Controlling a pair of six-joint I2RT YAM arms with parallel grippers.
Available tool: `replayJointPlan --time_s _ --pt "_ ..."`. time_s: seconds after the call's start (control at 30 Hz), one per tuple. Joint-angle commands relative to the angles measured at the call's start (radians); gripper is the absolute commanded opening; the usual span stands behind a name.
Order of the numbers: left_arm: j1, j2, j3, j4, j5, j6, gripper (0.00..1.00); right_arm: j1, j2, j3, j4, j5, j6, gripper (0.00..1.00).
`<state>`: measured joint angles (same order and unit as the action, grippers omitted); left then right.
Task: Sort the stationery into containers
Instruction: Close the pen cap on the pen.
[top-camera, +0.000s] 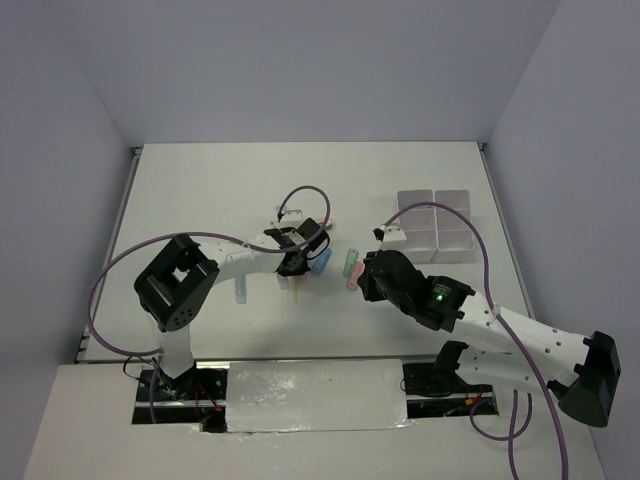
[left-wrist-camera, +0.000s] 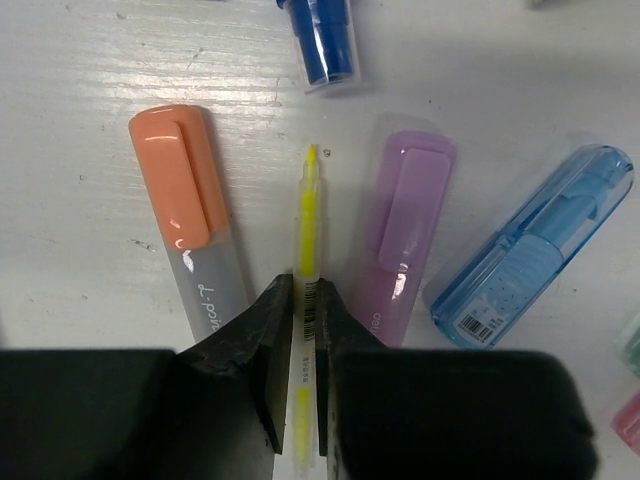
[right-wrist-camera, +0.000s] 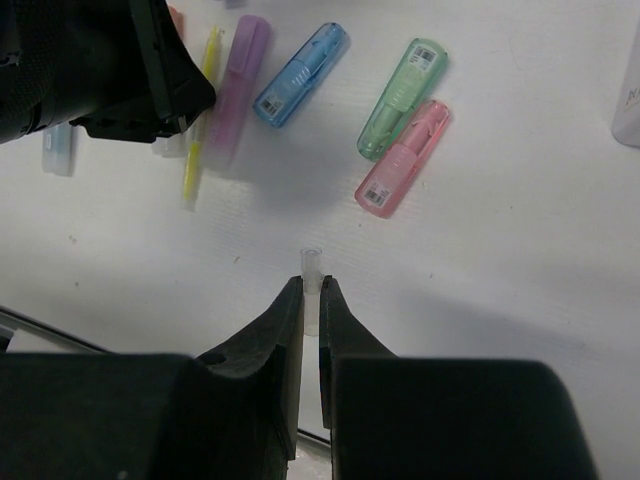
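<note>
My left gripper is shut on a thin yellow pen that lies on the table between an orange marker and a purple marker. A blue-white tube lies to the right and a dark blue item lies beyond. My right gripper is shut on a small clear cap-like piece well above the table, short of the green and pink cases. The translucent containers stand at the right in the top view, apart from both grippers.
A pale blue marker lies left of the left gripper. The left arm's purple cable loops above the pile. The right wrist view shows the left gripper's black body over the markers. A white wall borders the table.
</note>
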<state>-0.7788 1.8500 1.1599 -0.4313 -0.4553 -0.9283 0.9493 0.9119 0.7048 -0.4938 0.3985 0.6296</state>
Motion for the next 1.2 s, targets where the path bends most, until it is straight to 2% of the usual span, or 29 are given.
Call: replayJointPlan --time_s 0.0,0.17,0.43,0.6,0.7,0.73,0.77,1.0,1.17 --pt "-0.013 0.005 -0.052 -0.035 0.047 -0.032 0.20 0.000 -0.004 0.038 0.031 -0.003 -0.014 0.00" --pt "-0.014 -0.061 -0.074 -0.052 0.035 -0.044 0.00 -0.001 -0.007 0.036 0.055 -0.038 -0.021 0.00" --pt "-0.046 -0.314 -0.082 -0.058 0.006 -0.047 0.00 -0.001 -0.070 -0.001 0.197 -0.037 0.011 0.00" --pt "-0.141 -0.503 -0.124 -0.005 -0.025 -0.037 0.00 0.000 -0.134 -0.027 0.322 0.031 0.096 0.00" --pt "-0.171 -0.633 -0.235 0.170 0.035 -0.008 0.00 0.000 -0.163 -0.074 0.473 0.057 0.142 0.00" --pt "-0.175 -0.664 -0.268 0.283 0.094 -0.004 0.00 0.000 -0.182 -0.097 0.494 0.075 0.148 0.00" --pt "-0.177 -0.728 -0.348 0.345 0.125 -0.003 0.00 0.003 -0.191 -0.099 0.552 0.079 0.139 0.00" --pt "-0.191 -0.912 -0.618 0.903 0.416 0.023 0.00 0.006 -0.212 -0.108 0.696 0.092 0.134 0.00" --pt "-0.191 -0.933 -0.683 1.032 0.498 0.036 0.00 0.008 -0.189 -0.119 0.775 -0.007 0.119 0.00"
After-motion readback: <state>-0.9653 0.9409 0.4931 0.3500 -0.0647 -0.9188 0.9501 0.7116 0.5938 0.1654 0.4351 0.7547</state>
